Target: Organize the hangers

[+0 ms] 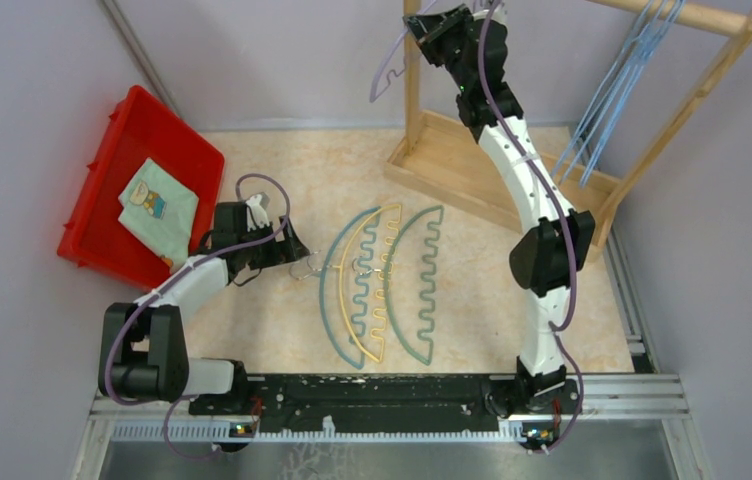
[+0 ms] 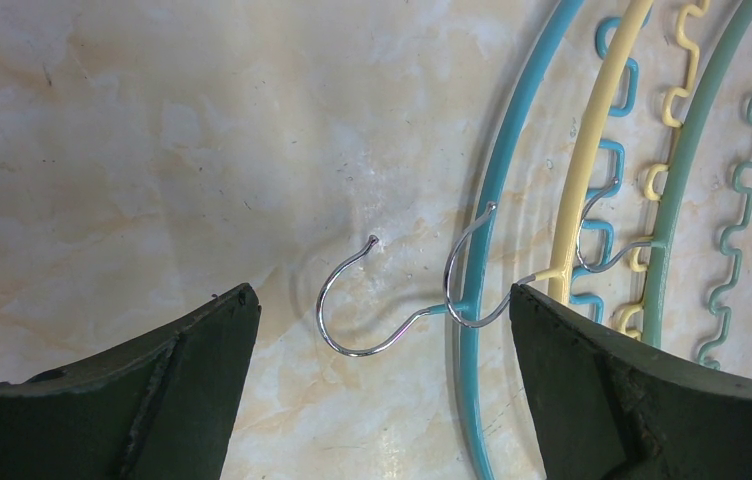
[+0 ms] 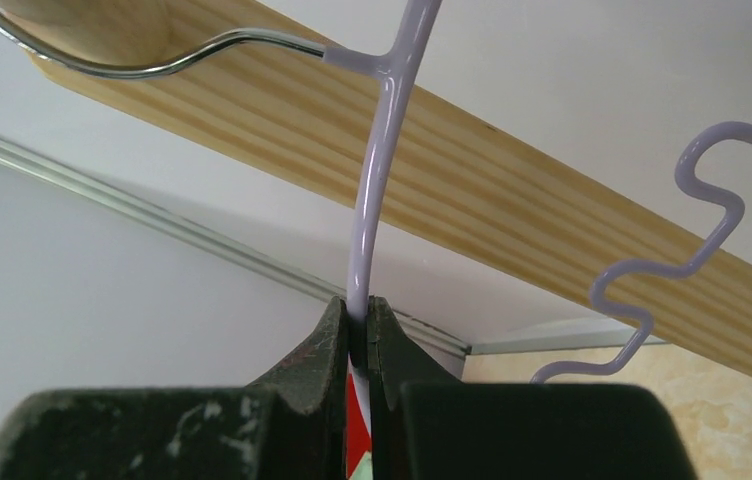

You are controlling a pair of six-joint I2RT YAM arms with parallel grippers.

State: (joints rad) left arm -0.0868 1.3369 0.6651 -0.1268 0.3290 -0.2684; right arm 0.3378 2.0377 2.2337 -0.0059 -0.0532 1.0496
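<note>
Three arched plastic hangers lie side by side on the table: blue (image 1: 325, 290), yellow (image 1: 343, 300) and green (image 1: 390, 290). My left gripper (image 1: 297, 258) is open and empty, low over their metal hooks. In the left wrist view the left gripper (image 2: 382, 295) straddles the blue hanger's hook (image 2: 347, 310), with the blue arch (image 2: 487, 230), yellow arch (image 2: 592, 150) and green arch (image 2: 682, 150) to the right. My right gripper (image 1: 414, 28) is shut on a purple hanger (image 1: 389, 62), held high by the wooden rack (image 1: 414, 100). In the right wrist view the right gripper (image 3: 357, 320) pinches the purple arch (image 3: 377, 200); its hook (image 3: 102, 62) lies against the wooden bar (image 3: 512, 210).
Several thin light-blue wire hangers (image 1: 622, 80) hang from the rack's top bar (image 1: 692, 15) at the right. A red bin (image 1: 167, 140) holding a green cloth (image 1: 157, 205) stands at the left. Walls close in on both sides.
</note>
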